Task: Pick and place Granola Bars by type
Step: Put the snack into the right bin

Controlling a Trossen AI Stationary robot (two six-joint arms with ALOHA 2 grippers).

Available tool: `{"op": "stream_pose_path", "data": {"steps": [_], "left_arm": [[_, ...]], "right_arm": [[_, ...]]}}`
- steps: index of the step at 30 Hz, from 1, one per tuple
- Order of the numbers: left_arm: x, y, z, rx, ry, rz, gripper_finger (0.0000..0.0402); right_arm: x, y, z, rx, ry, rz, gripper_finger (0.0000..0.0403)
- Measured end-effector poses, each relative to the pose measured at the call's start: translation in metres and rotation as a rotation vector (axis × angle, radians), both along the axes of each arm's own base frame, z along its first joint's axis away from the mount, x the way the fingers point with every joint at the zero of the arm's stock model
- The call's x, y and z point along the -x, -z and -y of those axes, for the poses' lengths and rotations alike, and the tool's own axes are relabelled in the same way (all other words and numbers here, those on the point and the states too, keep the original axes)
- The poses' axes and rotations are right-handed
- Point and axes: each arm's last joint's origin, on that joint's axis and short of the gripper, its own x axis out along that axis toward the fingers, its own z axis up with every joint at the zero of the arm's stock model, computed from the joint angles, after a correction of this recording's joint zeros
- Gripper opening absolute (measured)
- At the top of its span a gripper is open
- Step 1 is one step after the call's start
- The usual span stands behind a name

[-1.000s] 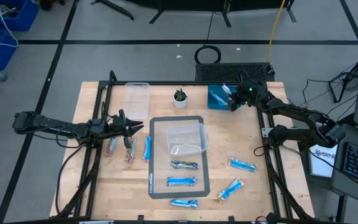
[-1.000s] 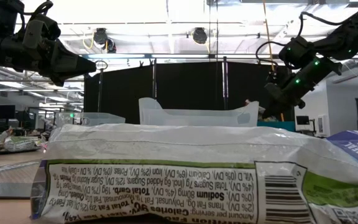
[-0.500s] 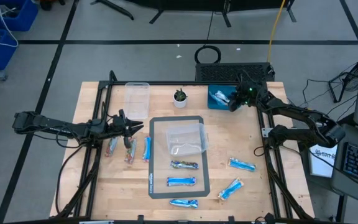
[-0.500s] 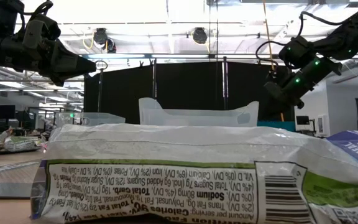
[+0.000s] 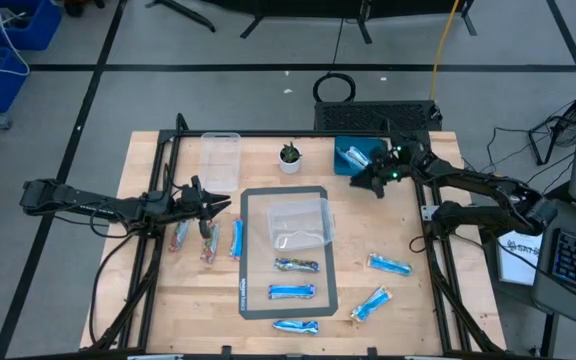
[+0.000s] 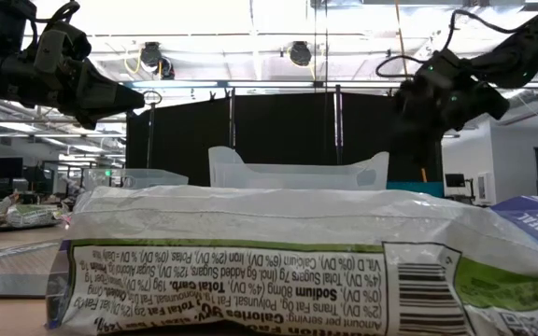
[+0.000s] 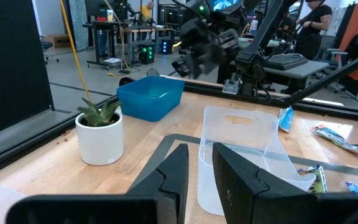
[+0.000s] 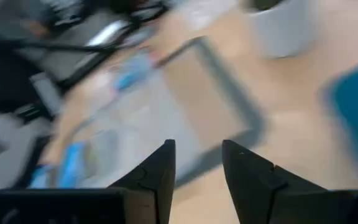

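Where scattered, Granola Bars (image 5: pixel 292 291) show bright blue wrappers.

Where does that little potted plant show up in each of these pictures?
High view: potted plant at the table's far edge, left of the blue bin.
Low view: not visible.
Left wrist view: plant at left, before the blue bin.
Right wrist view: blurred white pot, top right.
Shared landmark: the blue bin.

potted plant (image 7: pixel 99 134) | blue bin (image 7: pixel 150 97) behind | clear tub (image 7: pixel 244 155) beside
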Motion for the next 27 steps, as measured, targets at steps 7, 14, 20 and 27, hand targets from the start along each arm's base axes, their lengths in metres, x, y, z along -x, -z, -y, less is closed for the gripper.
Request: {"op": "stream_pose_path", "data": {"steps": [7, 14, 20, 27], "left_arm": [[0.000, 0.000, 0.000, 0.000, 0.000, 0.000, 0.0079], [0.000, 0.000, 0.000, 0.000, 0.000, 0.000, 0.0079], [0.000, 0.000, 0.000, 0.000, 0.000, 0.000, 0.0079], [0.000, 0.000, 0.000, 0.000, 0.000, 0.000, 0.0079]], "right_arm": [[-0.039, -0.019, -0.052, 0.001, -0.313, 0.153, 0.0121], [-0.059, -0.030, -0.120, 0.088, -0.393, 0.207, 0.0121], [-0.058, -0.032, -0.163, 0.174, -0.356, 0.197, 0.0121], [-0.031, -0.044, -0.173, 0.177, -0.270, 0.142, 0.0121]]}}
